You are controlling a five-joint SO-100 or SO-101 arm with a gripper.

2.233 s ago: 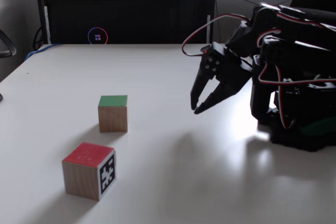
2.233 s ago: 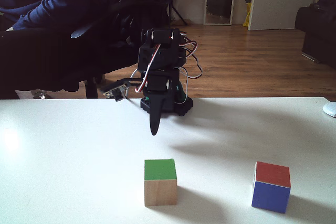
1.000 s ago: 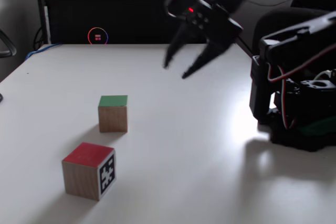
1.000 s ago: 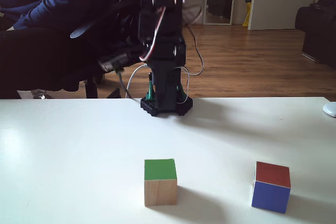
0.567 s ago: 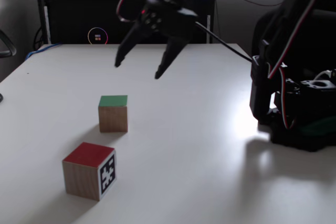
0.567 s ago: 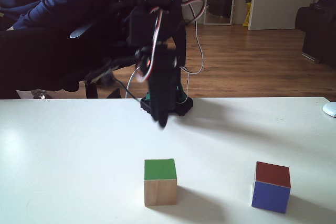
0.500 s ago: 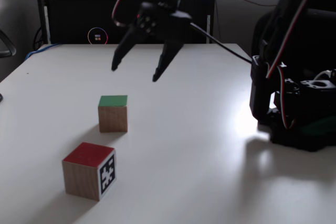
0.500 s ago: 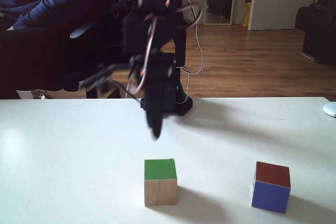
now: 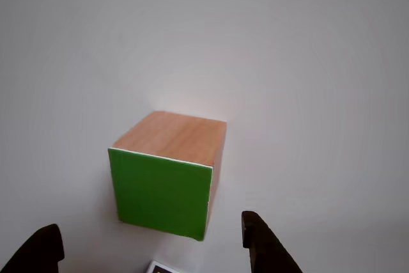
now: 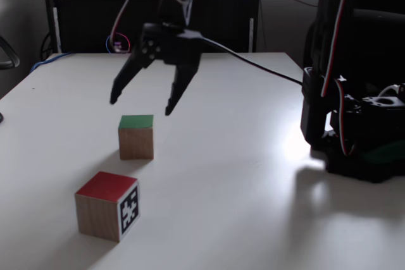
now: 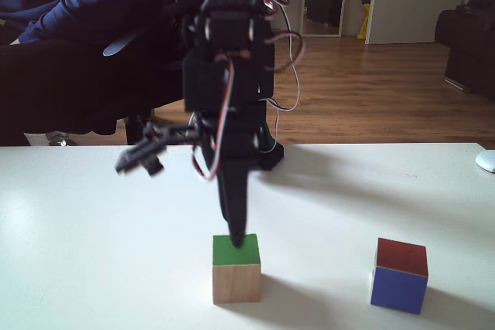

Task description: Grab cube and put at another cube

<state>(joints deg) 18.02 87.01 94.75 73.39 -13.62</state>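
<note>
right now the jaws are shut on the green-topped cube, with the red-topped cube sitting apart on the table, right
Not quite. In a fixed view the gripper hangs above the green-topped cube with its jaws open, holding nothing. The red-topped cube does sit apart on the table.

A flat white table (image 10: 240, 219) carries every item. The light-brown wooden cube with a green top face (image 10: 136, 136) rests left of centre in a fixed view. A second wooden cube (red top, black-and-white marker side) (image 10: 107, 205) sits lower left, near but apart. The black arm base (image 10: 361, 150) stands at the right edge.
</note>
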